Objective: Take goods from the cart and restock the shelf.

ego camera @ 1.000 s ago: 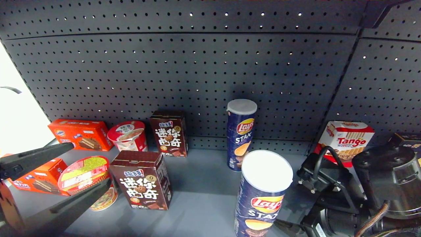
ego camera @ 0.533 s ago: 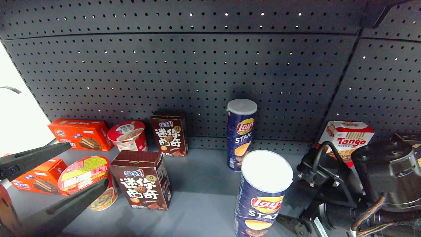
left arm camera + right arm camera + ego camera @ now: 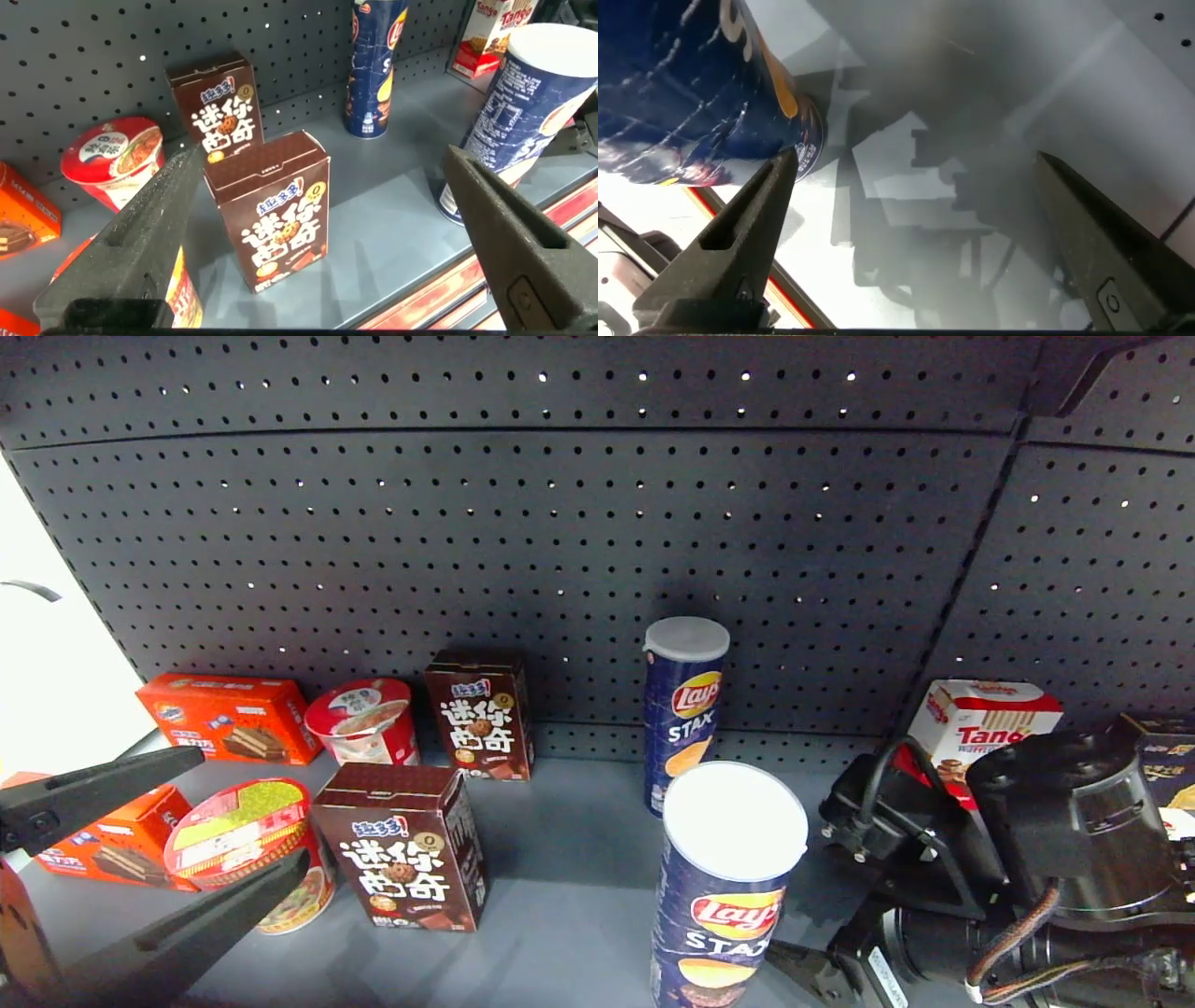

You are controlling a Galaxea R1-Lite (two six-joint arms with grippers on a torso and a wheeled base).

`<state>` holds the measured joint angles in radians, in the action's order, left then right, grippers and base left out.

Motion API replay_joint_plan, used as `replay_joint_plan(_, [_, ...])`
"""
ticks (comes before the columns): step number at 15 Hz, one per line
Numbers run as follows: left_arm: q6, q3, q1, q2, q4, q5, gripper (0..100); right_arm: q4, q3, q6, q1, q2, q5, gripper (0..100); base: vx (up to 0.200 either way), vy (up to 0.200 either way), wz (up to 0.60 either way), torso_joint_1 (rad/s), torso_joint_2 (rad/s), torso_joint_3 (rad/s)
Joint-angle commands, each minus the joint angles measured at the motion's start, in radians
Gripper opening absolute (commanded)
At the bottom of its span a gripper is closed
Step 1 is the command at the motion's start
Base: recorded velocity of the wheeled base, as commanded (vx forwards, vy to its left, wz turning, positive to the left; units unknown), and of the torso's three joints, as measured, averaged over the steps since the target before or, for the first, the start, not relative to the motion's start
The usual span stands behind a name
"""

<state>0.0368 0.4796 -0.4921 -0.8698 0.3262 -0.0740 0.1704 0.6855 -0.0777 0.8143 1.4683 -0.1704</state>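
Note:
Two blue chips cans stand on the grey shelf [image 3: 569, 896]: one at the back [image 3: 684, 714], one at the front [image 3: 724, 896]. My right gripper [image 3: 915, 163] is open low beside the front can [image 3: 691, 84], which stands outside its fingers, next to one finger [image 3: 738, 243]. My left gripper [image 3: 252, 807] hangs open at the shelf's left, in front of a noodle cup [image 3: 247, 849]. In the left wrist view, a brown cookie box [image 3: 271, 210] stands beyond the open left gripper [image 3: 322, 157], and the front can [image 3: 523, 103] is off to one side.
A second brown box [image 3: 479, 714], a red noodle cup [image 3: 364, 719] and orange boxes [image 3: 229, 717] line the back left. A red-and-white wafer box [image 3: 990, 719] stands at the back right behind my right arm [image 3: 934, 896]. A perforated back panel [image 3: 560, 541] closes the shelf.
My right arm has shifted left, and the front chips can has moved slightly left with it. The left gripper has barely moved.

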Motion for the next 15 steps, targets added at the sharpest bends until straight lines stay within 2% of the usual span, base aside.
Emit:
replay_joint_plan(1, [0.000, -0.004, 0.000, -0.003, 0.001, 0.000, 100, 0.008, 0.002, -0.001, 0.008, 0.017, 0.000, 100, 0.000, 0.000, 0.00, 0.000, 0.00, 0.000])
replay_joint_plan(12, [-0.003, -0.007, 0.001, 0.015, -0.004, 0.000, 100, 0.012, 0.002, 0.001, 0.016, -0.013, 0.003, 100, 0.000, 0.000, 0.00, 0.000, 0.00, 0.000])
replay_joint_plan(15, [0.002, -0.007, 0.000, 0.014, -0.007, -0.001, 100, 0.060, 0.005, 0.007, 0.008, -0.049, 0.029, 100, 0.000, 0.000, 0.00, 0.000, 0.00, 0.000])
